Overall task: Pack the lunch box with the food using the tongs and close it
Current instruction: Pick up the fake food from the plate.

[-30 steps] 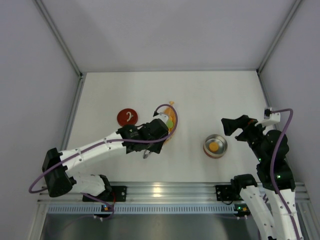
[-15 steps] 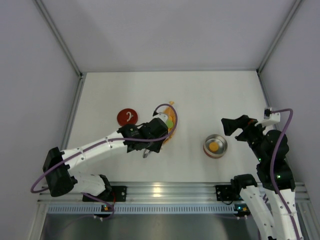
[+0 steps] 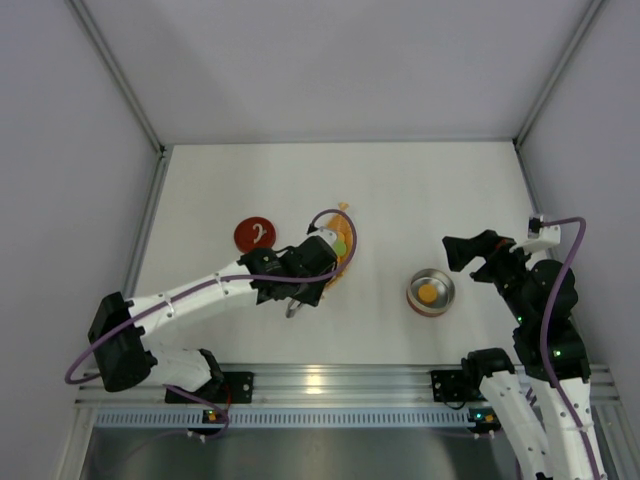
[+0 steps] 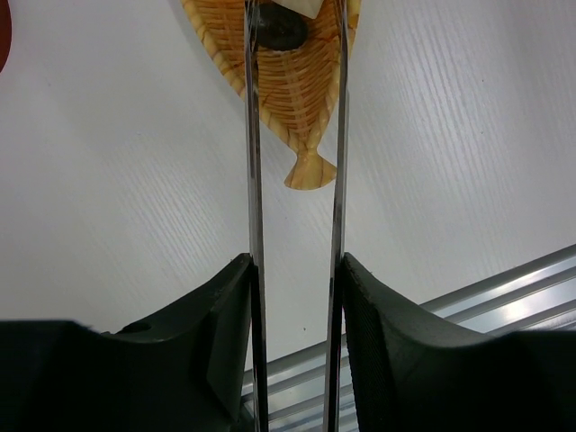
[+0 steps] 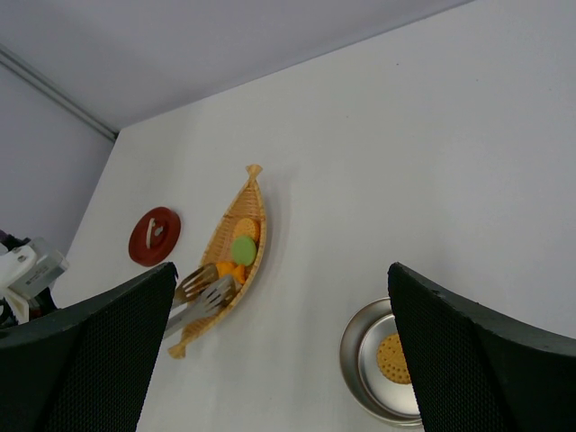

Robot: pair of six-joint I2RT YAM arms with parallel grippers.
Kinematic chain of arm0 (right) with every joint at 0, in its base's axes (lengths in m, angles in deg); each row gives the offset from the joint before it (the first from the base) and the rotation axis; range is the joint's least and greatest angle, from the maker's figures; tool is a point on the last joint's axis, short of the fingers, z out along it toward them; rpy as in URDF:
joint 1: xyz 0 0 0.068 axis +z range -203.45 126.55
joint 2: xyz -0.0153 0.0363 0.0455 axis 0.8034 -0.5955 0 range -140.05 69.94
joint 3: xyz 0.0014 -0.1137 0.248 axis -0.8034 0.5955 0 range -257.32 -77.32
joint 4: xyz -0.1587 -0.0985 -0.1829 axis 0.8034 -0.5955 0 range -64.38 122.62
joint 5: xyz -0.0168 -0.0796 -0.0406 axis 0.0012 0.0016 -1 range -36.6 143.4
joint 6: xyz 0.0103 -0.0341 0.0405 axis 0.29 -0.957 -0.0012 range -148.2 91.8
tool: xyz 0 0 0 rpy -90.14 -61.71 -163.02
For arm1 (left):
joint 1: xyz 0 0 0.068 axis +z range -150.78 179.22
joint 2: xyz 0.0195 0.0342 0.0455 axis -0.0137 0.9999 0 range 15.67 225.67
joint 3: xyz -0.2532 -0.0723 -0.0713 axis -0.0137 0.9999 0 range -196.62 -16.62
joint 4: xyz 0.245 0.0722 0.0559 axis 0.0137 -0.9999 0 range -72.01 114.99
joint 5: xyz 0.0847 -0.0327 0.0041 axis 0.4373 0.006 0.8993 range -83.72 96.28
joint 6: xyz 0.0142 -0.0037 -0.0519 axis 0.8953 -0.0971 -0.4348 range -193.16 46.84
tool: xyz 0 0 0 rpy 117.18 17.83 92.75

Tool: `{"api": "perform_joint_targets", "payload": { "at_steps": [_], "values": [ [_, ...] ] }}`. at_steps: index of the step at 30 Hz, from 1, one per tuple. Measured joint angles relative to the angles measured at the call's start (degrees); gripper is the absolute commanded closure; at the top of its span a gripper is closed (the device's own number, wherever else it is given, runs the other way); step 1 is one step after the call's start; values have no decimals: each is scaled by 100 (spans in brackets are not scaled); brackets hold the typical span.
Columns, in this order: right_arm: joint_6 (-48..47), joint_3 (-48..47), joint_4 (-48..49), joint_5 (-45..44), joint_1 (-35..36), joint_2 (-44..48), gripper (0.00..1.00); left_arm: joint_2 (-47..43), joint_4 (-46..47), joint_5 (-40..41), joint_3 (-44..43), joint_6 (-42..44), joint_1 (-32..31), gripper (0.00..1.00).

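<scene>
Done so far: we count one round orange piece [image 3: 428, 293] lying in the lunch box [image 3: 412, 296], which stands uncovered on the worktop [image 3: 420, 190], well to the right of the boat-shaped wicker tray [image 4: 216, 54].
Left to do: most of the task, in our judgement. The green piece [image 5: 243, 250], the orange pieces [image 5: 227, 268] and a dark brown piece [image 4: 283, 31] lie in the tray, and the box has no lid on.
Lid: the red lid [image 3: 255, 235] lies flat on the worktop just left of the tray, apart from the box.
Left gripper: the left gripper [image 4: 297, 297] is clamped on the tongs [image 4: 255, 180], one finger pressing each arm from outside, so the arms run nearly parallel.
Tongs: they reach over the near end of the tray, one arm on each side of the dark brown piece (we cannot tell whether it is pinched yet).
Right gripper: the right gripper [image 3: 468, 258] hangs with its jaws spread wide, holding nothing, near the box on its right side.
</scene>
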Motion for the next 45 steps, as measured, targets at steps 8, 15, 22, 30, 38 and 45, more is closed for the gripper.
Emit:
{"api": "perform_joint_targets", "payload": {
  "at_steps": [8, 15, 22, 30, 38, 45],
  "values": [
    [-2, 0, 0, 0, 0, 0, 1, 7, 9, -52, 0, 11, 0, 60],
    [-2, 0, 0, 0, 0, 0, 1, 35, 7, -44, -2, 26, 0, 65],
    [0, 0, 0, 0, 0, 0, 1, 37, -15, 4, -164, 68, 0, 63],
    [-2, 0, 0, 0, 0, 0, 1, 192, -22, 15, -216, 109, 0, 57],
    [-2, 0, 0, 0, 0, 0, 1, 278, -26, 15, -223, 118, 0, 56],
    [-2, 0, 0, 0, 0, 0, 1, 374, -39, 22, -238, 133, 0, 58]
  ]
}}
